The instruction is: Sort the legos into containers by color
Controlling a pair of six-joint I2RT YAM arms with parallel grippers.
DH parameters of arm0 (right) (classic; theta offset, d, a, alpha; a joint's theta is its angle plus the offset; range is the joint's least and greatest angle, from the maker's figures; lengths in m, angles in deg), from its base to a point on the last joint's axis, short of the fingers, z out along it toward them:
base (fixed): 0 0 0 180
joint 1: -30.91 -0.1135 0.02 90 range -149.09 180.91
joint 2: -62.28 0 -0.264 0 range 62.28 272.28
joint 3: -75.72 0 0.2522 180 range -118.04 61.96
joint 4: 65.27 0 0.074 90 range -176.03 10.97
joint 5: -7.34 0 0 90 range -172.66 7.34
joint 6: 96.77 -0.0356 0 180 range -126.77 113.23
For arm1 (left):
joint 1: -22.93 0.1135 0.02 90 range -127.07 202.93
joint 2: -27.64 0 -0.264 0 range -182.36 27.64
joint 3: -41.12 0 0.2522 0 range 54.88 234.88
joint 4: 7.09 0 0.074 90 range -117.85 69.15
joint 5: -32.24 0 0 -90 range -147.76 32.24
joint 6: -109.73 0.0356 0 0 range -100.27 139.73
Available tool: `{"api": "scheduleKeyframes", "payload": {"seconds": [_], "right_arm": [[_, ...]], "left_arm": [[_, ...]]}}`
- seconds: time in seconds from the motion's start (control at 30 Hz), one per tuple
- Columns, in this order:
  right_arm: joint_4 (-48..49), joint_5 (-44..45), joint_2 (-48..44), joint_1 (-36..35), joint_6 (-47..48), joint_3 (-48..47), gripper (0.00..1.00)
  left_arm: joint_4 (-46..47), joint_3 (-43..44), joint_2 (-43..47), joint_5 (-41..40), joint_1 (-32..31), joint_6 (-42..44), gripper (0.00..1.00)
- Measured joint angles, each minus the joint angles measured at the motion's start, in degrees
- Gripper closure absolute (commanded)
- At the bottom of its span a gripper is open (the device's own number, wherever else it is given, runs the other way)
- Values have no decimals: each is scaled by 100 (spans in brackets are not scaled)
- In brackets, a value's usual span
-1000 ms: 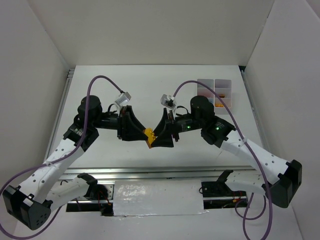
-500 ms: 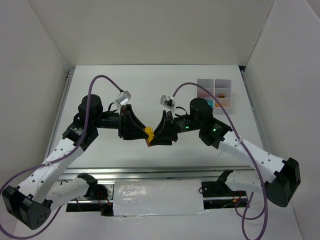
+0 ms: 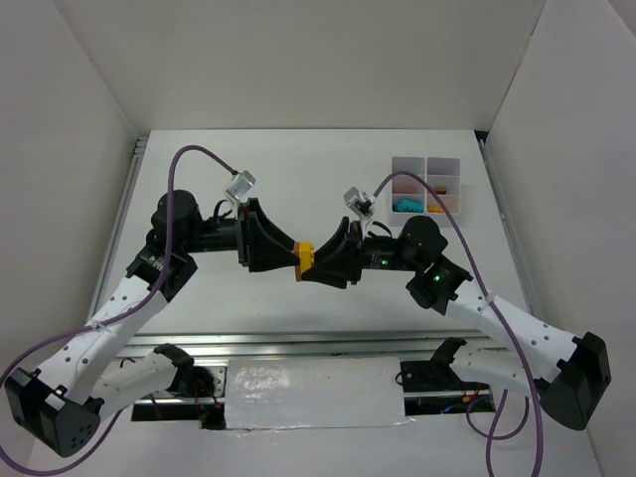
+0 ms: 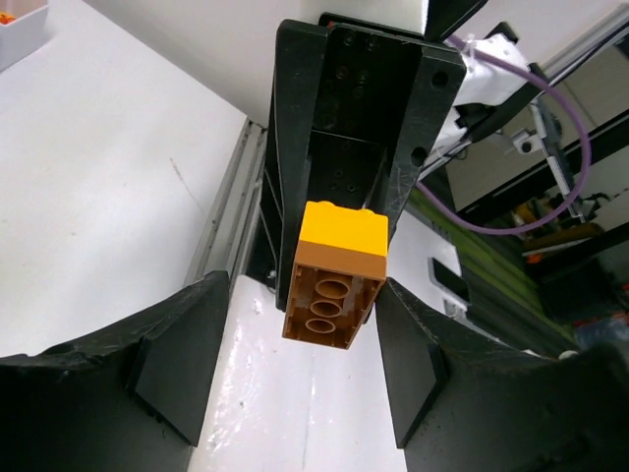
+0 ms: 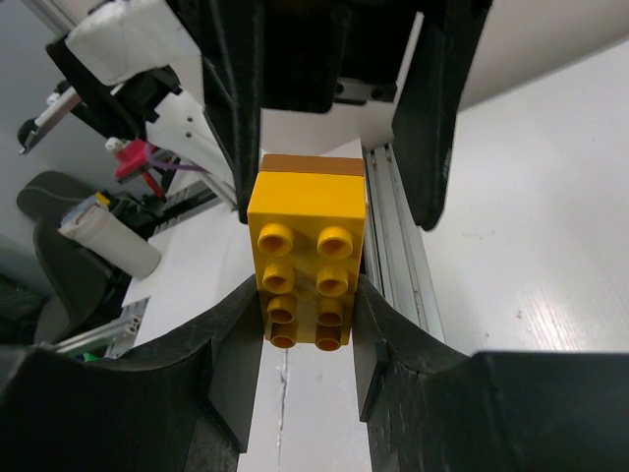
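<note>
My right gripper [image 5: 307,329] pinches the yellow-orange lego [image 5: 305,258] by its flat sides; the left gripper [image 4: 303,305] gapes around it. I judge it light, rigid, slick.

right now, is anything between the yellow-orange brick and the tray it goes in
Nothing visible does. The yellow-orange studded plastic brick is clamped in the right claw, the left claw open around it. No object shows on the table between it and the translucent whitish plastic organiser tray at the far right.

Glossy, smooth plastic yellow-orange brick [image 5: 305,256]; table [image 3: 298,179] matt wht.
</note>
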Motion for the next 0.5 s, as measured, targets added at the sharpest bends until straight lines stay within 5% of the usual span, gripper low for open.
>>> {"api": "scheduleKeyframes", "payload": {"seconds": [0.3, 0.5], "right_arm": [[439, 170, 9, -26, -260, 24, 100], [699, 184, 153, -31, -492, 24, 100]], "left_arm": [[654, -105, 0, 57, -7, -463, 40], [883, -120, 15, 162, 7, -577, 75]]}}
